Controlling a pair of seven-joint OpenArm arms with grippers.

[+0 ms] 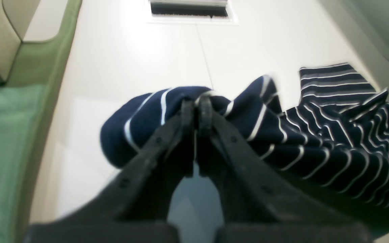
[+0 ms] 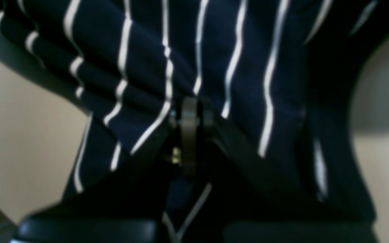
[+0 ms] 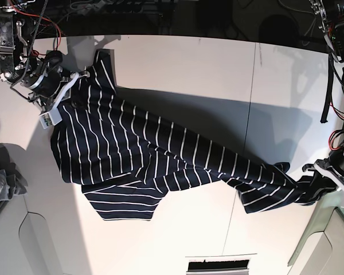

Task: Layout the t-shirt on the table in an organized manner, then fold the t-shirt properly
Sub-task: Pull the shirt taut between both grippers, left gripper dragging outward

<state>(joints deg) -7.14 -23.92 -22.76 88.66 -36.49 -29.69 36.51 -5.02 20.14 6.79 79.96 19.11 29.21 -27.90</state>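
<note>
T-shirt (image 3: 160, 154) stretched between hands, base-view only.

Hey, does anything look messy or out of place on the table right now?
Yes. The t-shirt isn't flat: it is stretched diagonally across the table between the right gripper and left gripper, wrinkled, one sleeve folded under.

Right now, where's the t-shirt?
In the base view the t-shirt stretches diagonally across the table, pinched between the right gripper at upper left and the left gripper at lower right.
</note>
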